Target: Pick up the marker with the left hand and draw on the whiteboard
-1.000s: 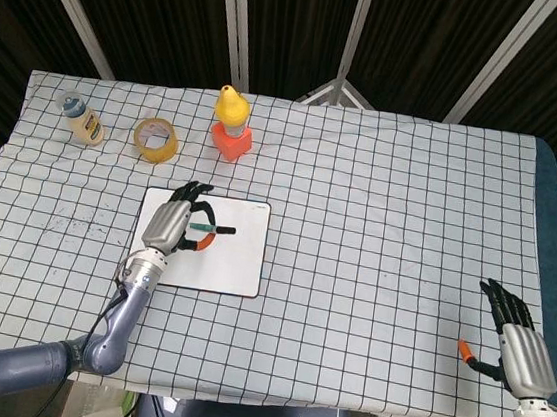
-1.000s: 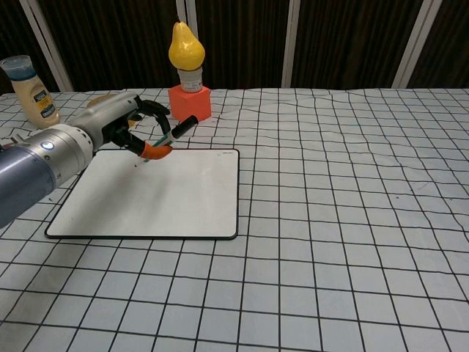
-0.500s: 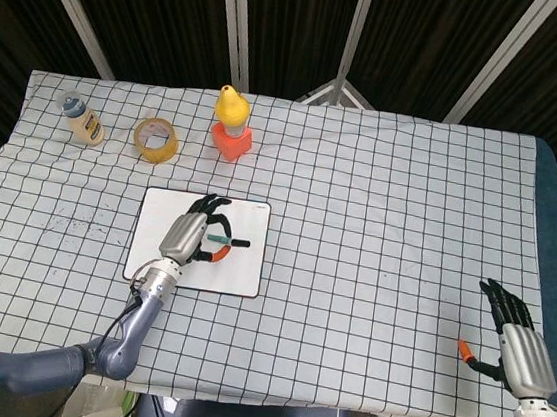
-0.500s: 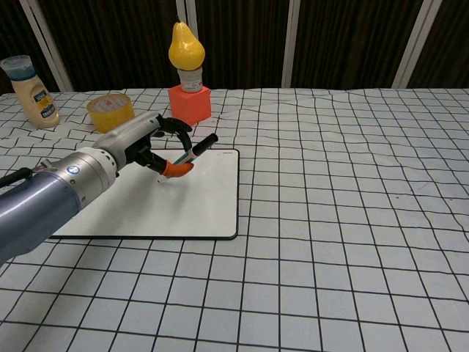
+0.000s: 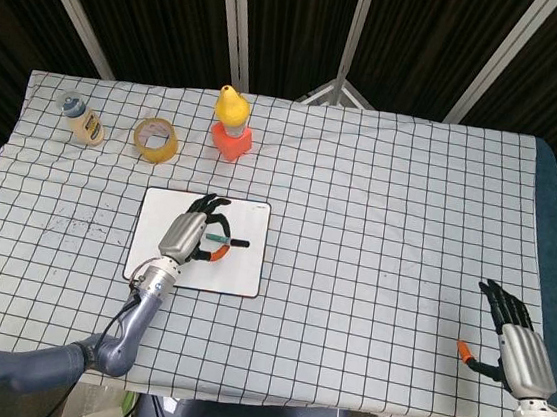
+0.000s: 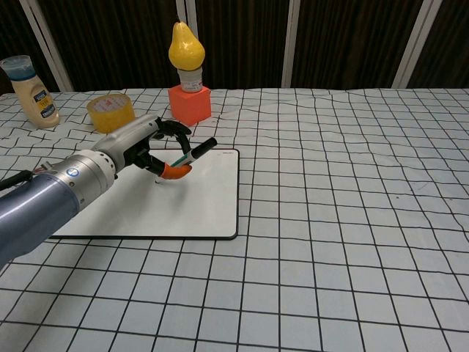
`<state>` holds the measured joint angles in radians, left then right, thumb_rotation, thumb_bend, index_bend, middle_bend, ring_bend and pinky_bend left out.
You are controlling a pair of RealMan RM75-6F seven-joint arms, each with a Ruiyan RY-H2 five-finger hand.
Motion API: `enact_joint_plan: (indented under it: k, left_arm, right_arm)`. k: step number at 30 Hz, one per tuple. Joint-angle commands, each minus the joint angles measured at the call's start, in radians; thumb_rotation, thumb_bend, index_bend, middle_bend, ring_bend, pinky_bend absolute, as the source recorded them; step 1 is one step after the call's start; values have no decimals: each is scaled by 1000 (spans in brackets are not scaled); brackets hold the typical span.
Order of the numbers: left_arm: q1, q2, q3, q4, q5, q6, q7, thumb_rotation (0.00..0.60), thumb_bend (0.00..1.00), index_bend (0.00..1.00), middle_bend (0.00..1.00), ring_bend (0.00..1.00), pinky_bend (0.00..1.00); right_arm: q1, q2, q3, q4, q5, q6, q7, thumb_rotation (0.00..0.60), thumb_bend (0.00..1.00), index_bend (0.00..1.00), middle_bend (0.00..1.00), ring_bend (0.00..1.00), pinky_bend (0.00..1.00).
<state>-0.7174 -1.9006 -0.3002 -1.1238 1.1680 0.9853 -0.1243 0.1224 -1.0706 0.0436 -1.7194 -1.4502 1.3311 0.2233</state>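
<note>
My left hand [image 5: 189, 238] [image 6: 143, 144] hovers over the white whiteboard [image 5: 249, 264] [image 6: 209, 199] and pinches a marker [image 5: 225, 240] [image 6: 193, 152] between thumb and fingers. The marker has a teal body and a black cap end pointing right; its tip points down at the board's middle. A short dark line shows on the board at the tip. My right hand [image 5: 518, 342] hovers at the table's front right corner, fingers spread, holding nothing; it appears only in the head view.
A yellow pear on an orange cube [image 5: 231, 128] [image 6: 189, 81] stands behind the board. A yellow tape roll [image 5: 156, 139] [image 6: 111, 111] and a sauce bottle [image 5: 82, 118] [image 6: 29, 91] sit at the back left. A checked cloth [image 5: 387, 231] covers the table.
My left hand carried the marker rightward from the board's left part to its middle, then nearly stopped. The right hand has not moved.
</note>
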Motion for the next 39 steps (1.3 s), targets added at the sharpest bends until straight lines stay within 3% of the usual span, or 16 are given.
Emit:
enact_joint_plan:
  k: [1,16,23,39]
  left_arm:
    - [1,1,0,18,1,-8,-18,600,563,699,140,2,38]
    - [12,67,5,150,60,23,-81,600,563,702,143,6,38]
    - [18,93,-41,97,41,53,-125,600,563,702,143,6,38]
    - [-33,-18,-49,14,-29,54,71,600,563,702,144,6,38]
  right_arm:
    - [0,1,0,-2,2,-2,3,600,324,0,0,0,0]
    - [-1,4,3,-13,16,-7,11,600,324,0,0,0,0]
    - [1,4,2,-16,11,-9,10,600,324,0,0,0,0]
    - [1,10,0,-12,5,-10,22,600,324,0,0,0,0]
